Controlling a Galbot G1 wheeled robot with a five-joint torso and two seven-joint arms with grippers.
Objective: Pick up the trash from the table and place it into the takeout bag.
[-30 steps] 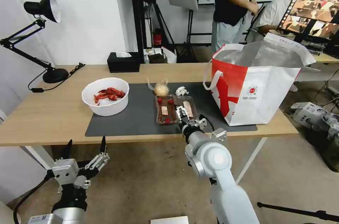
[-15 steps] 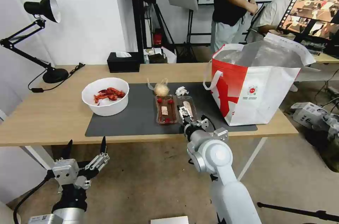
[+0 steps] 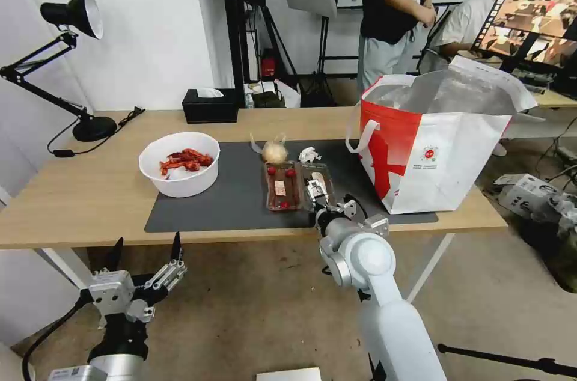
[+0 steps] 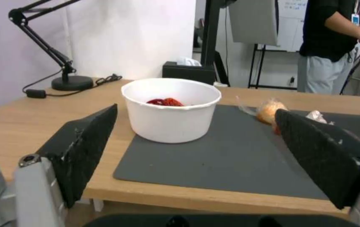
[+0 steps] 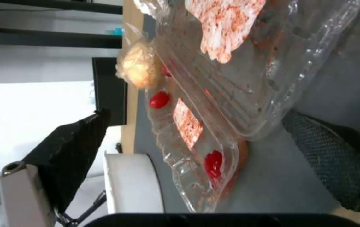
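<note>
Clear hinged tray point(image 3: 299, 184) lying open near the middle of the dark-grey mat point(image 3: 228, 201), red bits and stained paper inside, both halves spread flat. Right hand point(image 3: 314, 191) reaching over the mat's near edge at the tray's right half, its fingers point(image 5: 68, 148) spread wide to either side of the tray's near end, gripping nothing; one finger on the mat just beside the tray, the other raised on the far side of it. Clear-wrapped yellowish ball point(image 3: 274, 151) sitting at 12 o'clock from the tray, touching or nearly touching its far rim. Crumpled white tissue point(image 3: 309, 154) resting just at 3 o'clock from the ball, beyond the tray's right half. White round bowl point(image 3: 180, 163) of red crayfish shells standing at 9 o'clock from the tray, straddling the mat's left edge. Takeout bag point(image 3: 436, 143) standing upright at 3 o'clock from the tray on the right end of the bench point(image 3: 78, 188), mouth open, foil lining showing, one white loop handle hanging toward the mat. Black tissue box point(image 3: 210, 106) sitting at the bench's far edge, at 12 o'clock from the bowl. Desk lamp point(image 3: 72, 62) standing at the far left corner. Left hand point(image 3: 144, 247) hanging below and in front of the bench's near edge, at 6 o'clock from the bowl, fingers parted wide and holding nothing.
</note>
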